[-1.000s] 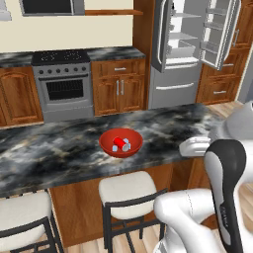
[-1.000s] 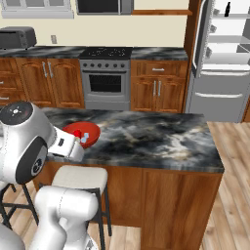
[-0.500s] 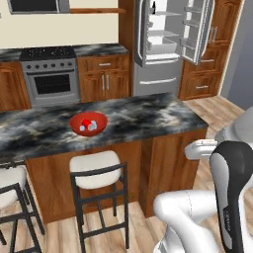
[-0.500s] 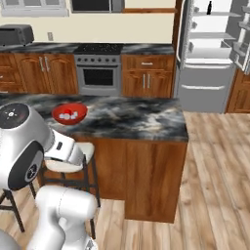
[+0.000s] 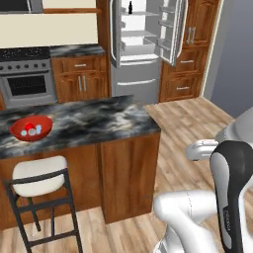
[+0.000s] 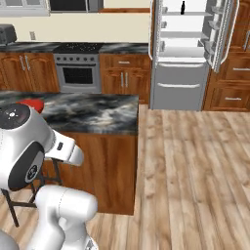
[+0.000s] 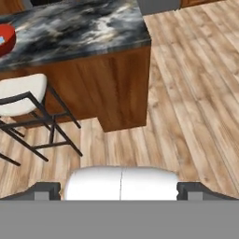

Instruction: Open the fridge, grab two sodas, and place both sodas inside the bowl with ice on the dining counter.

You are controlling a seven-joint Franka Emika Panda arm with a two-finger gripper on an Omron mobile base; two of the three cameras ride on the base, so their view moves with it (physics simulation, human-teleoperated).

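Hand view is looking down at the wooden floor and the end of the dining bench, with the hand hanging clear of everything; its two dark fingertips are standing far apart at the bottom corners, gripping nothing and touching nothing. A sliver of the red bowl is sitting on the bench top at the far left, and a white-seated stool is standing against the bench's wooden base.

In the left base view the bowl is resting on the marbled bench near its left part, with pale ice cubes lying inside. Across the room the fridge is standing with both upper doors swung open, and one dark bottle is standing upright on the top shelf. The right base view is showing the same bottle high in the fridge, well apart from the bench.
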